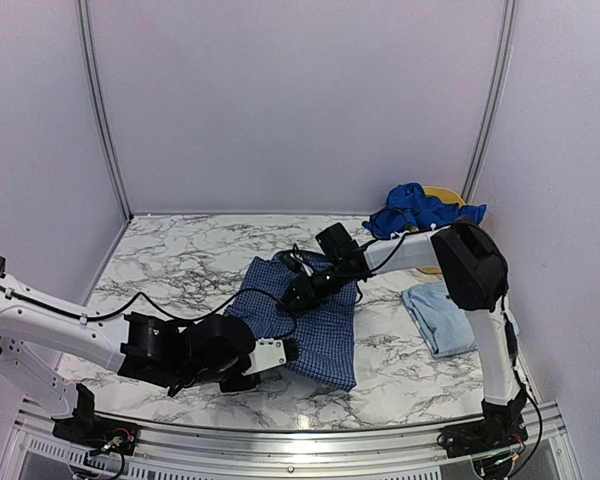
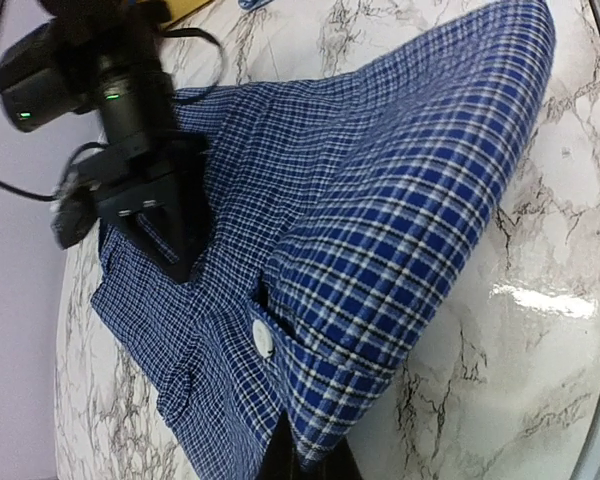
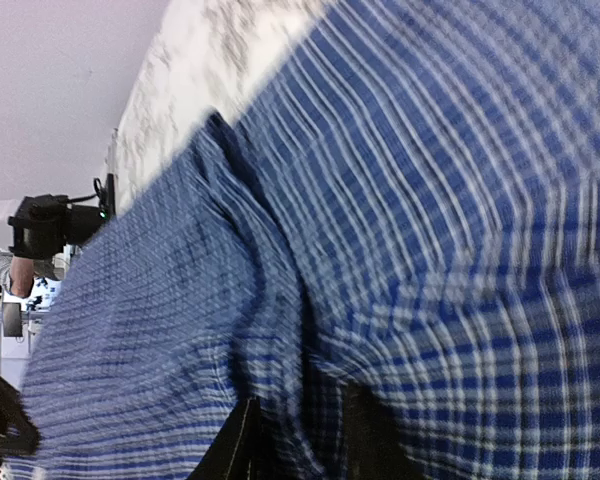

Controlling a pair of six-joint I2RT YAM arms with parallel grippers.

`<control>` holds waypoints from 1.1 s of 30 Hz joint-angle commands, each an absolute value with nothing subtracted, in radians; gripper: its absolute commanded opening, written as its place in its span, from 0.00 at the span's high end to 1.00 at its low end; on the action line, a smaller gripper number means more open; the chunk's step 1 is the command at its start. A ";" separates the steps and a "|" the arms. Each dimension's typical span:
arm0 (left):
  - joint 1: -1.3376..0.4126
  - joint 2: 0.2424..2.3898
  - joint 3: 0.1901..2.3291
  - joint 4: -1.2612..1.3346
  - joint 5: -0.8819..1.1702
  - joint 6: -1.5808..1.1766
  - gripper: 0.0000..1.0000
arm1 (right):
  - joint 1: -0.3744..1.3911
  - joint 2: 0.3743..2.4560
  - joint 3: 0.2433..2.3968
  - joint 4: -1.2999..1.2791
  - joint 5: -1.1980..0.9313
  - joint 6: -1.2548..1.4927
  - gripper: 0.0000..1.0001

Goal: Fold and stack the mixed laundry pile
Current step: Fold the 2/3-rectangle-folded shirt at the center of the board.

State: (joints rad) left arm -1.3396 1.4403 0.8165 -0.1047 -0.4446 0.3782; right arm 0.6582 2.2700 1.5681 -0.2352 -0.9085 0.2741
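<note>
The navy-and-white checked shirt point(image 1: 315, 320) lies partly folded in the middle of the table. My left gripper point(image 1: 283, 351) is shut on its near-left edge; in the left wrist view the buttoned cuff point(image 2: 320, 400) sits between the dark fingers point(image 2: 280, 462). My right gripper point(image 1: 302, 290) is closing on a fold at the shirt's far-left part; in the right wrist view the blurred checked cloth point(image 3: 410, 220) fills the frame and bunches between the fingers point(image 3: 230, 450). A folded pale sky-blue T-shirt point(image 1: 438, 316) lies at the right. A bright royal-blue piece point(image 1: 415, 210) sits at the back right.
A yellow basket point(image 1: 448, 192) is under the royal-blue piece by the back right corner. The right arm's gripper shows in the left wrist view point(image 2: 145, 195). White walls close the marble table point(image 1: 190, 260) on three sides; a metal rail runs along the near edge.
</note>
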 commanded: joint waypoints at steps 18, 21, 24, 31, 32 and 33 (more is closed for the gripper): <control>-1.269 1.350 1.073 -0.494 -0.123 0.329 1.00 | 0.938 2.007 1.233 -0.222 -0.936 0.219 0.60; -1.269 1.352 1.068 -0.498 -0.075 0.331 1.00 | 0.878 2.008 1.358 -0.332 -0.922 0.162 0.50; -1.269 1.355 1.071 -0.513 -0.056 0.347 1.00 | 0.813 2.020 1.477 -0.413 -0.911 0.120 0.46; -1.232 1.391 1.104 -0.533 -0.054 0.383 1.00 | 0.694 2.114 1.576 -0.507 -0.807 0.070 0.48; -1.216 1.401 1.114 -0.533 -0.049 0.390 1.00 | 0.687 2.129 1.577 -0.506 -0.791 0.069 0.49; -1.200 1.412 1.124 -0.534 -0.042 0.400 1.00 | 0.683 2.147 1.579 -0.503 -0.776 0.070 0.50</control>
